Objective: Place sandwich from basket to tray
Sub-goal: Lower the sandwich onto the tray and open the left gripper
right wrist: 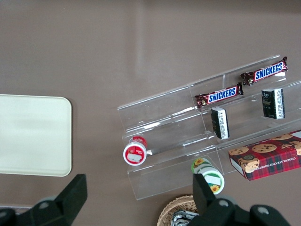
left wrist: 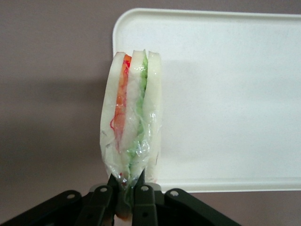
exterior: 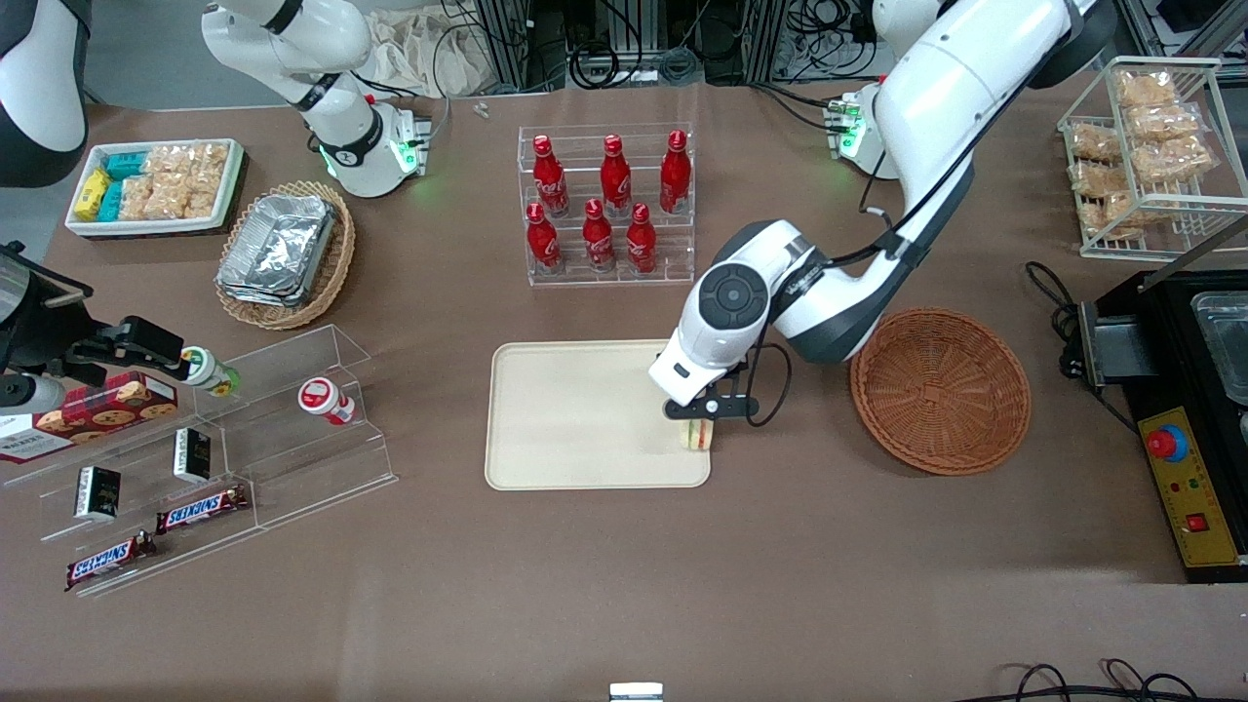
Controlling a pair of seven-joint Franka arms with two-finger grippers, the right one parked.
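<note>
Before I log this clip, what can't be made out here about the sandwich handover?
- Front view: the gripper is mostly hidden under the arm's wrist; the sandwich shows only as a sliver at the tray edge.
- Left wrist view: whether the sandwich touches the tray cannot be told.
</note>
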